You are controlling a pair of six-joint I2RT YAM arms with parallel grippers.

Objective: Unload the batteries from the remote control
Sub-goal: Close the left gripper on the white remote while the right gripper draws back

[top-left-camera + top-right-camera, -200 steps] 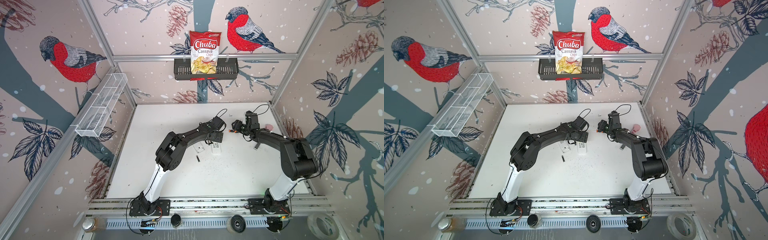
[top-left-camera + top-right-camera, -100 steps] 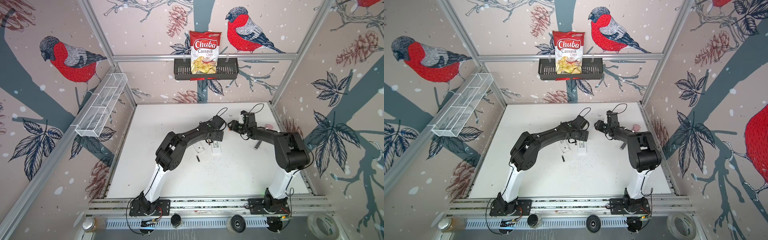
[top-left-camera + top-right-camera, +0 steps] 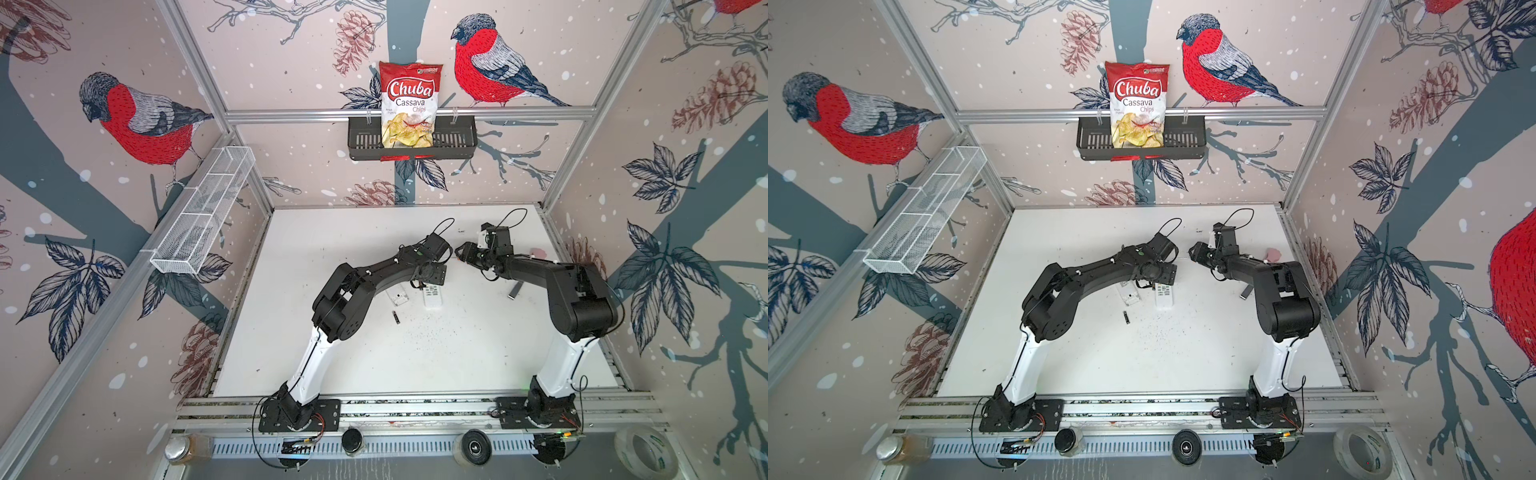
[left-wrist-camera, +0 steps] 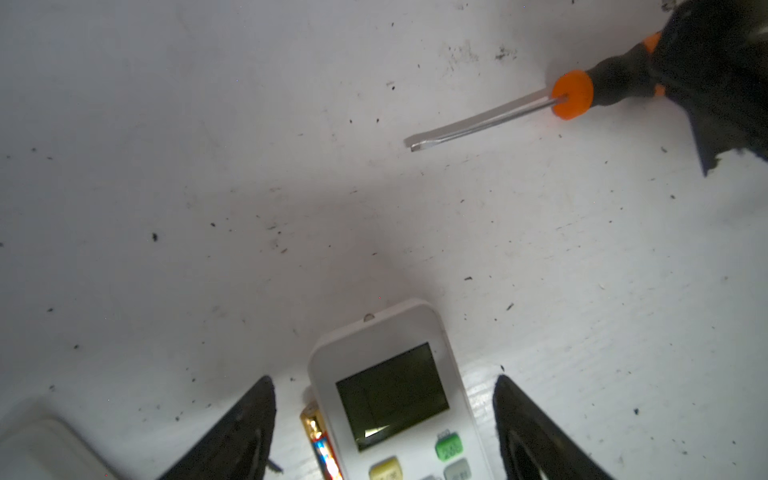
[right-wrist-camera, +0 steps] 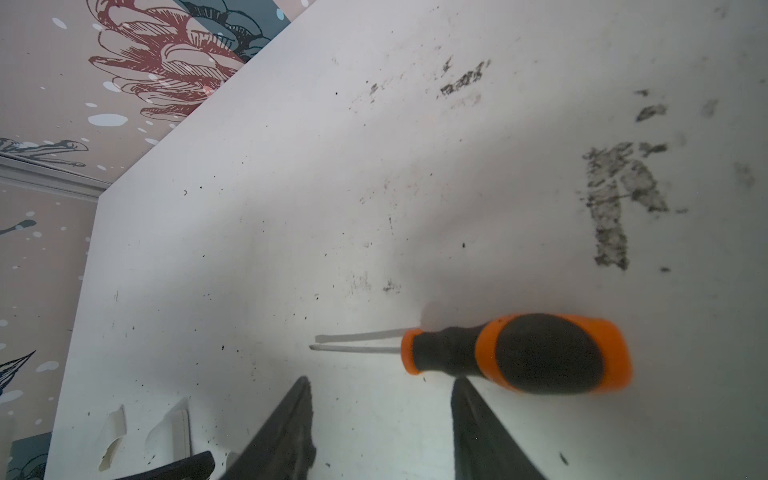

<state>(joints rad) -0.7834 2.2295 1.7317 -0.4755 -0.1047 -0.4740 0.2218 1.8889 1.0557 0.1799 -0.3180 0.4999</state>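
While the left gripper stands over the white table with its fingers spread wide, the remote control lies face up between them, display end forward, with a gap on each side. Tucked against the remote's edge, between it and 1 finger, lies a gold-ended battery. In both top views a 2nd battery lies alone on the table, apart from the remote and nearer the arm bases, with a flat white piece just beside the remote. The right gripper has its jaws apart with nothing between them. An orange-and-black screwdriver lies crosswise just past its fingertips; whether 1 tip touches the handle I cannot tell. The screwdriver's blade points left, across the table in front of the remote's display end.
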